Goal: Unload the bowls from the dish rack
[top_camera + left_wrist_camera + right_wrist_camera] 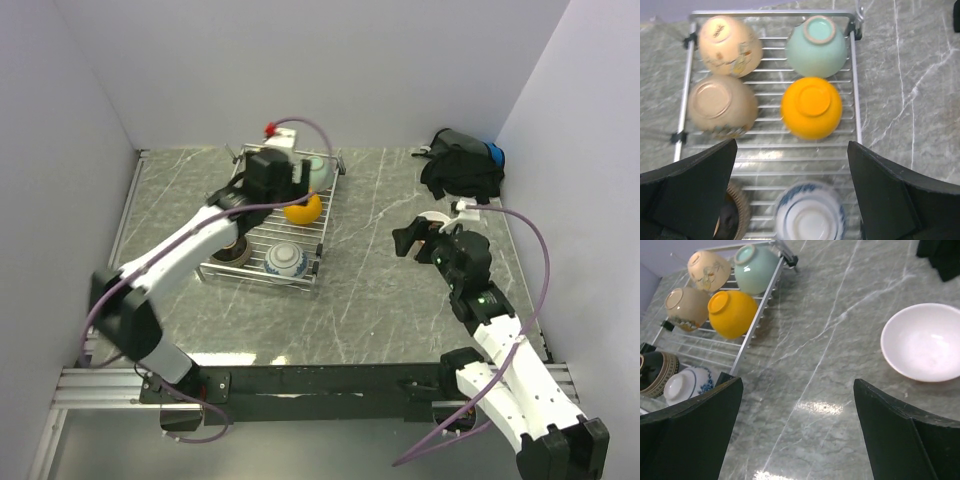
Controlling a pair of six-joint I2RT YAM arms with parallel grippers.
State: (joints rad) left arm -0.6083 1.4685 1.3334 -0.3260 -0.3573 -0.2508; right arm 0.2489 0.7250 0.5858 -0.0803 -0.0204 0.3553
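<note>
The right gripper (pixel 797 382) hangs over bare marble table (pixel 830 365) with its fingers spread wide and nothing between them. A white bowl (pixel 922 342) sits upright on the table just ahead and to its right, outside the rack. To the left stands the dish rack (pixel 857 100), with the left gripper (pixel 791 145) poised above it, fingers likewise parted and empty. Six bowls remain on the wires, in three rows of two. In the nearest row are a dark brown bowl (pixel 732 217) and a white bowl with blue pattern (pixel 809 217). Beyond them are a speckled tan bowl (pixel 721 106) and a yellow-orange bowl (pixel 811 107), then a pale tan bowl (pixel 730 46) beside a pale green bowl (pixel 816 46), these four bottoms up. A black bag (pixel 462 165) lies at the far right corner.
</note>
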